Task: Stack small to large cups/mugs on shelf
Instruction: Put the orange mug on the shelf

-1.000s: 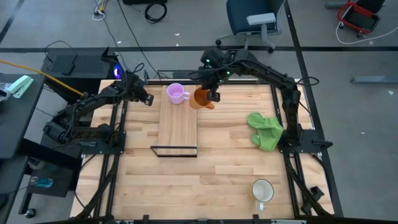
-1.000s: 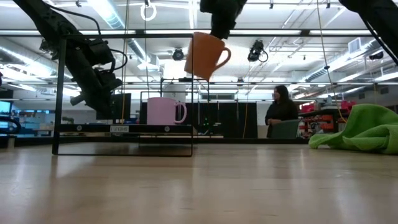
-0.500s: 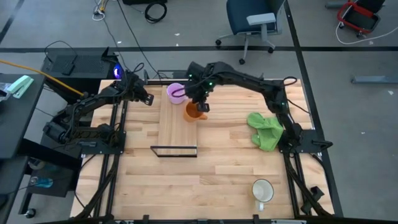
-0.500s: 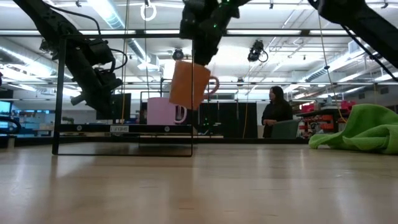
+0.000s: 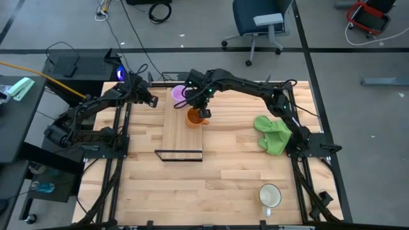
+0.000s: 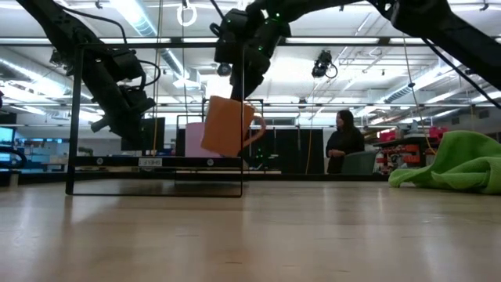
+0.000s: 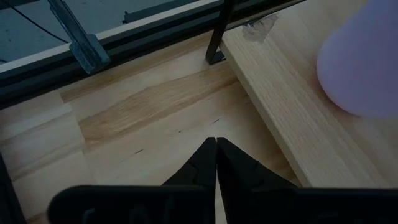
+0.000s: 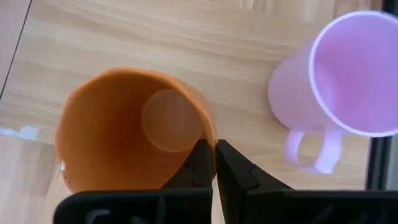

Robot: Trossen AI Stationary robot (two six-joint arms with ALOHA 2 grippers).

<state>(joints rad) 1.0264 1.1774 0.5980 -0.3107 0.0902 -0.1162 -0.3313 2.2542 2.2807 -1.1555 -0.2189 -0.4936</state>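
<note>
The orange mug point(image 5: 194, 117) hangs tilted over the far part of the shelf point(image 5: 183, 135), a narrow light-wood board with a black frame. My right gripper point(image 5: 204, 108) is shut on the mug's rim. The light purple mug point(image 5: 179, 94) stands upright on its base on the shelf's far end, close beside the orange one; the low view shows it mostly hidden behind the orange mug point(image 6: 227, 125). The white mug point(image 5: 270, 195) stands on the table near its near right corner. My left gripper point(image 5: 152, 102) is shut, hovering left of the shelf's far end. My right gripper pinches the orange mug's rim point(image 8: 209, 138), one finger point(image 8: 198, 167) inside the mug and the other outside. The fingers come from above, pointing down. The mug hangs tilted below them, its base point(image 6: 218, 149) just above the shelf board.
A crumpled green cloth point(image 5: 272, 133) lies on the table right of the shelf. The shelf's black frame point(image 6: 156, 188) stands up at its near and far ends. Bare tabletop point(image 5: 211, 185) spreads between the shelf and the white mug. A person point(image 6: 343, 142) stands in the room behind.
My right gripper has carried the orange mug toward the table's left and downward, from above the shelf's right edge to a spot over the shelf beside the purple mug. The mug has stayed tilted in the hold and now hangs low over the board.
</note>
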